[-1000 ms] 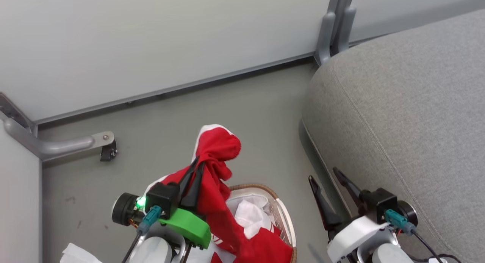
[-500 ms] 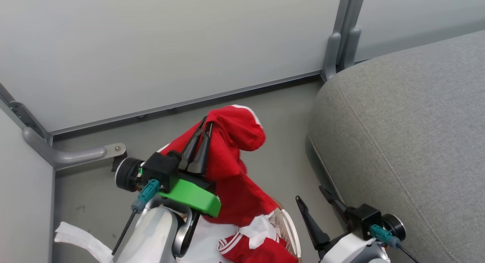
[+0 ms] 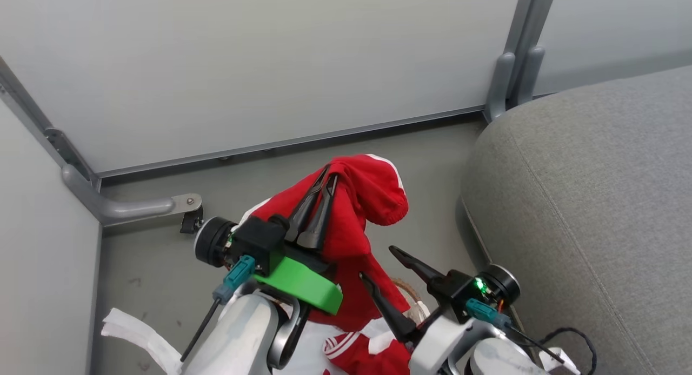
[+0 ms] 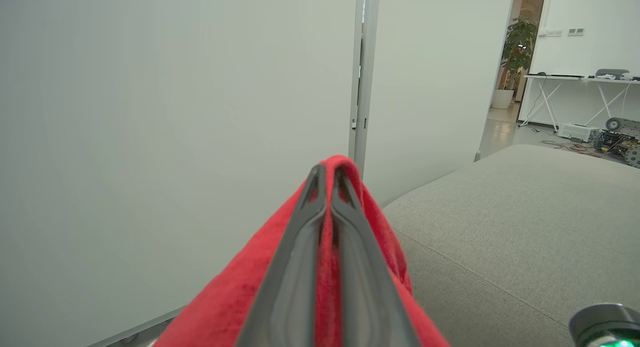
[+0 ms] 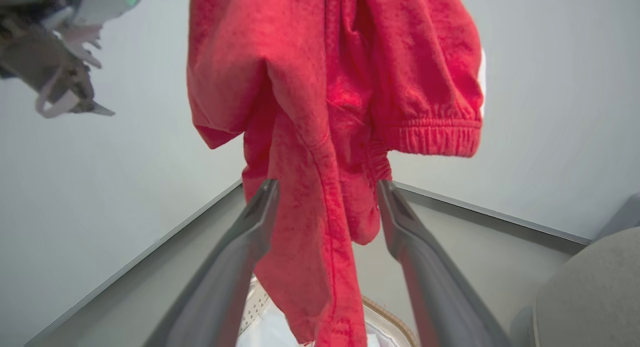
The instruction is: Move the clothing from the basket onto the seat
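Head view, biggest items first. The pale partition wall spans 9 to 1 o'clock. The seat fills the 3 to 5 o'clock side, its rounded grey edge meeting the grey floor.

The clothing sits just below frame centre. We note one red garment lifted clear, its elastic cuff and a white stripe drooping toward 3 o'clock of the grip point. Its lower part trails to 6 o'clock, down toward the basket, where more red-and-white fabric lies. None of it touches the seat.

We see little of the basket in the head view: a bit of brown rim at 6 o'clock, behind the arms.

The left claw is clenched on the clothing, fingers pressed together with red fabric pinched between them. The left wrist view confirms this.

The right claw is at 5 o'clock of the left one, released, fingers spread wide. In the right wrist view the hanging garment shows between its fingers; we cannot tell whether they touch it.

A white cloth strip lies on the floor at 7 o'clock.
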